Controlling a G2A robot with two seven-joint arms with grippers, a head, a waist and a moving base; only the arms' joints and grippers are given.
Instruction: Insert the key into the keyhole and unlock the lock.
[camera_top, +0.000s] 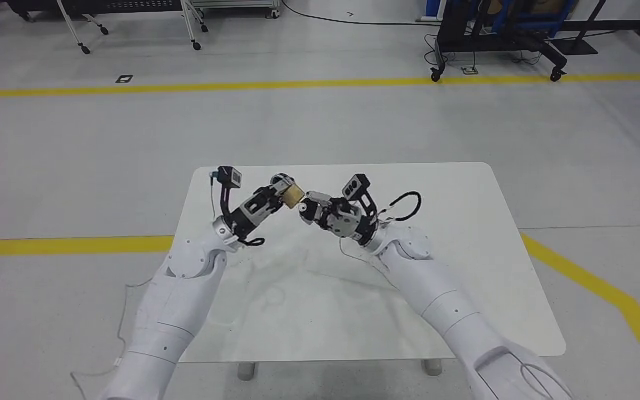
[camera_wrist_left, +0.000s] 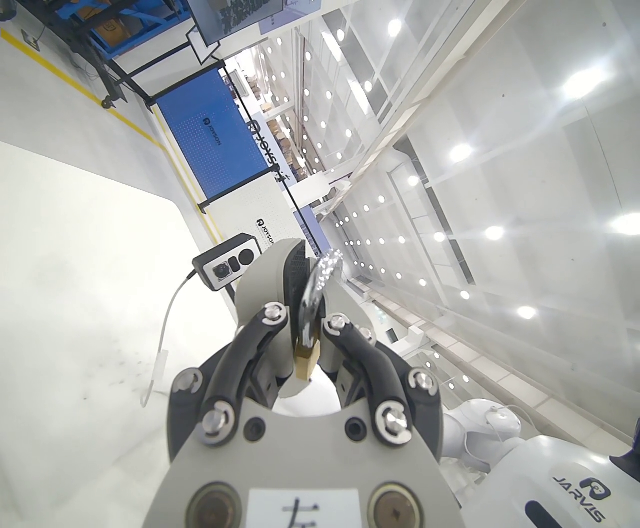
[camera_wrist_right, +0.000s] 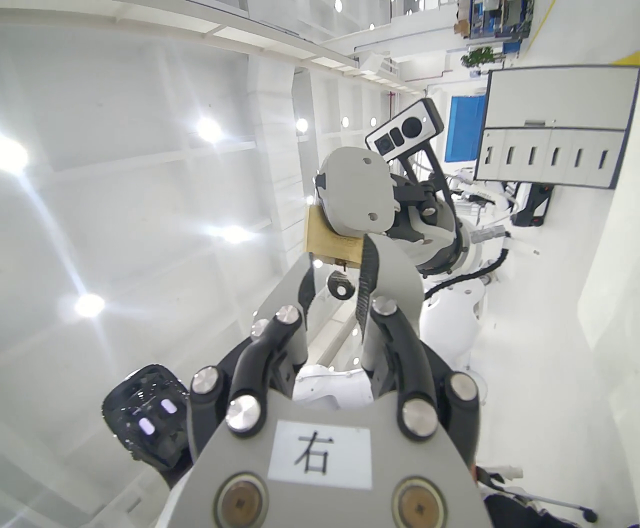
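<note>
If closed off-centre on the key, seemingly seated in the brass padlock, could cock it, drag it out, or twist the padlock loose. Holds the padlock clamped in the left gripper above the table; poises the right gripper close by, fingers apart astride the key's head.

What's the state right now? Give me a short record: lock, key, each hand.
padlock: brass, held up above the table
left hand: shut on the padlock
key: dark head, blade at the keyhole in the padlock end facing the right hand; looks inserted, depth unclear
right hand: open, fingers either side of the key head, a gap showing on one side
unlocked: cannot tell, the left hand covers the shackle end
</note>
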